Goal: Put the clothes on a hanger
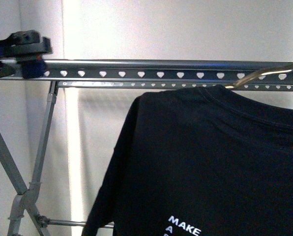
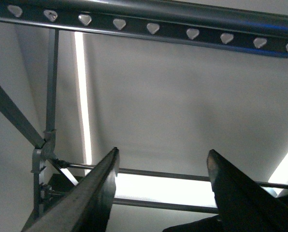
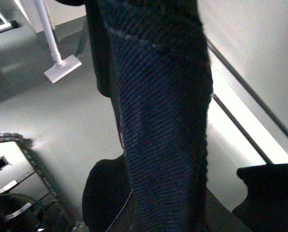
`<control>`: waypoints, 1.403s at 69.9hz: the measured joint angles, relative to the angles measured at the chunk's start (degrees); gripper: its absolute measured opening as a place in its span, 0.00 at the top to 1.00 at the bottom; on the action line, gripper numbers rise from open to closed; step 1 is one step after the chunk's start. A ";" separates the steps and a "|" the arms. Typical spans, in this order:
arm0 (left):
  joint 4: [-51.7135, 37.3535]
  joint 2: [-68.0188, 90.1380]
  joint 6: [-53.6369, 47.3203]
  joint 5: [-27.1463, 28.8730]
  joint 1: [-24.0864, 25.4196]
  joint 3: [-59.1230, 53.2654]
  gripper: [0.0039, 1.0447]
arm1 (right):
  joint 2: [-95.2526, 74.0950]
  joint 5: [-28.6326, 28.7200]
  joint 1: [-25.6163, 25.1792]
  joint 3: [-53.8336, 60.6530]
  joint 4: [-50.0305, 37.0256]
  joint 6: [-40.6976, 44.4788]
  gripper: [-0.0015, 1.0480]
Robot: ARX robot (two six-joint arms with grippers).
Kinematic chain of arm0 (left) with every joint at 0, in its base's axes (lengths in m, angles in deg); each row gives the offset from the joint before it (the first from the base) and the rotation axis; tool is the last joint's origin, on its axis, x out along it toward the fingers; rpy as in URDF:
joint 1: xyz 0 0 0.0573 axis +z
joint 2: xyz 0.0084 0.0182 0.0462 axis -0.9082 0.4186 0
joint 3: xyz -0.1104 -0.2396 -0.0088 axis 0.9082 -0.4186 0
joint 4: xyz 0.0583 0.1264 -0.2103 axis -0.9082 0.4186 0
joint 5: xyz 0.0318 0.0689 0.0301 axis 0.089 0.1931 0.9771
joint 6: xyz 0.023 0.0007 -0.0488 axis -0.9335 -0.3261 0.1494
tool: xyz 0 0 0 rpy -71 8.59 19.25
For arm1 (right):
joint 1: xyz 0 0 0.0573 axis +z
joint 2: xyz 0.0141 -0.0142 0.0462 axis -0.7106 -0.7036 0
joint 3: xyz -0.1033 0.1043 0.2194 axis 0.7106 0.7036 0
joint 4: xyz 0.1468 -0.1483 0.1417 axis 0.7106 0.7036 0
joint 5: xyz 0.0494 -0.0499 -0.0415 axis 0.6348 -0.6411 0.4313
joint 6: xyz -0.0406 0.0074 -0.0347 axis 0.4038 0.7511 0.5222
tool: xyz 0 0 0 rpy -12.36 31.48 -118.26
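Front view: I see a shiny metal clothes hanger [image 1: 264, 73] slanting upward to the right edge, before a pale wall [image 1: 161, 29] crossed by a bright vertical strip [image 1: 73, 147]. Right wrist view: a white pole [image 3: 48, 31] stands on its flat white foot [image 3: 63, 68] on the grey floor [image 3: 62, 121].

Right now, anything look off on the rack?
The shiny hanger crosses the rail at a slant instead of hanging plumb, at the front view's right edge. Its hook is cut off, so seating is unclear. The T-shirt itself looks fine.
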 joint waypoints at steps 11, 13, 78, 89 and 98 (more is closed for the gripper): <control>-7.08 -6.82 -1.40 -0.74 0.85 -16.06 0.81 | 1.22 -1.31 -0.44 1.05 0.52 -4.13 0.91; -8.15 -7.91 -1.49 -1.57 1.36 -18.69 0.86 | 1.31 -1.31 -0.55 1.14 -0.44 -5.38 0.91; -7.93 -39.50 -2.12 -3.61 3.78 -50.29 0.97 | 1.53 -18.27 4.74 2.67 -23.87 -60.98 0.91; -4.50 -44.35 -2.14 -3.61 3.78 -51.74 0.97 | -1.14 -21.92 7.45 -0.04 -23.87 -64.19 0.91; -4.68 -46.73 -2.14 -3.61 3.78 -53.48 0.97 | -5.29 -24.72 9.51 -3.80 -23.47 -65.37 0.91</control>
